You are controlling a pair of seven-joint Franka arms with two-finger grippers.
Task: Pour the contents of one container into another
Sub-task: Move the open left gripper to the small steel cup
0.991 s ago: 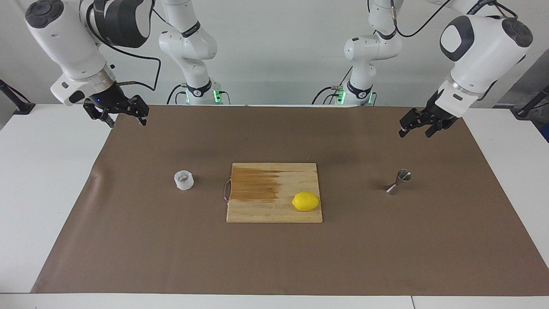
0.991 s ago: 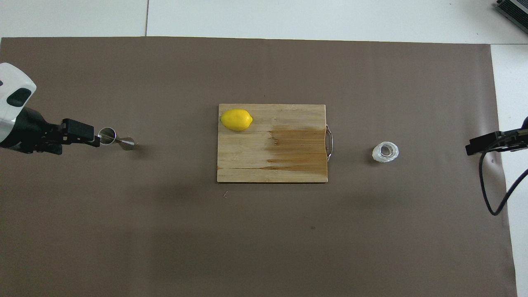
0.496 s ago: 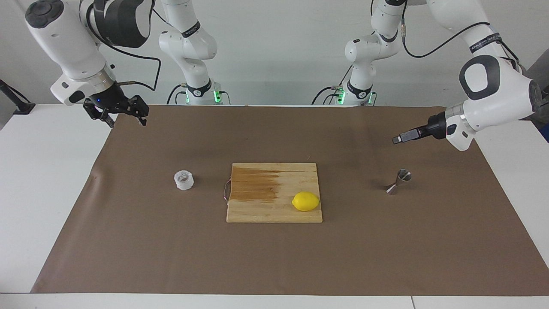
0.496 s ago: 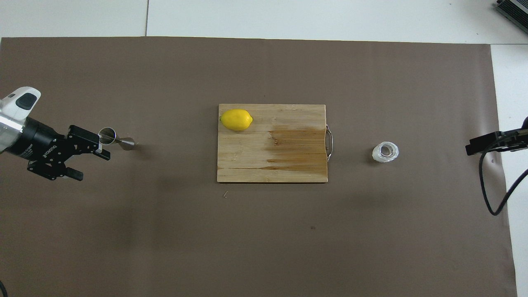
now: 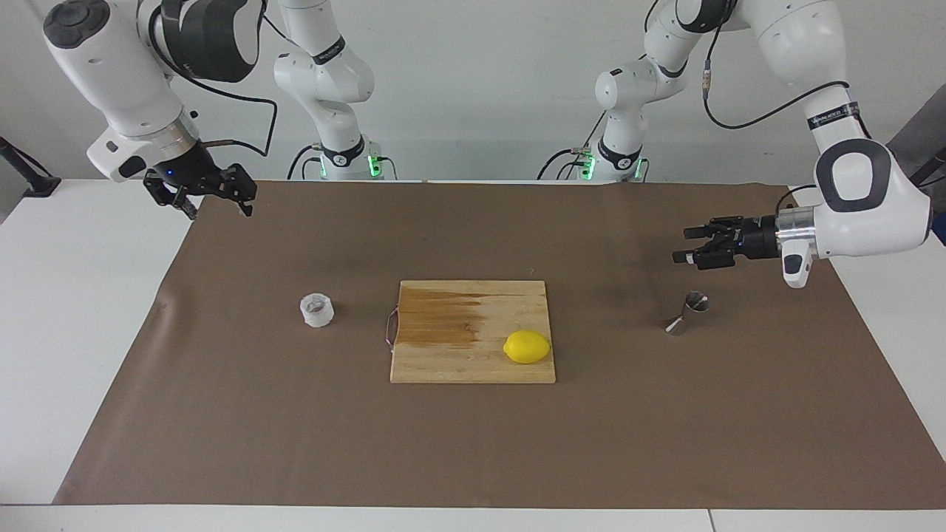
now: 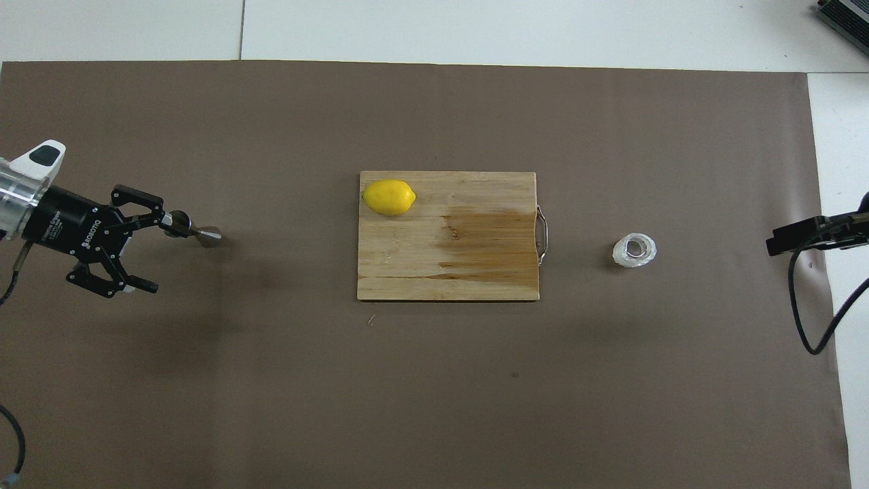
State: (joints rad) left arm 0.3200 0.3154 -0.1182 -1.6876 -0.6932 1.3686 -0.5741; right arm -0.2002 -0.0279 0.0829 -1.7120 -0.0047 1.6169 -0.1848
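Note:
The whitish crinkled plastic cup [image 5: 316,309] stands on the brown mat toward the right arm's end; it also shows in the overhead view [image 6: 634,250]. The steel hourglass jigger [image 5: 686,313] stands toward the left arm's end, also seen from overhead [image 6: 206,235]. My left gripper [image 5: 680,246] is open, slants downward and hangs over the mat well above the jigger without touching it. In the overhead view the left gripper [image 6: 157,252] has one finger covering the jigger's rim. My right gripper [image 5: 214,205] is open and empty, and waits over the mat's edge, apart from the cup.
A wooden cutting board [image 5: 458,355] with a metal handle lies mid-mat between cup and jigger. A yellow lemon [image 5: 527,346] sits on its corner that is farther from the robots, toward the jigger. The brown mat [image 5: 473,443] covers most of the white table.
My left arm has swung down and its gripper has turned and dropped closer to the jigger. The right arm, cup, jigger and lemon have not moved.

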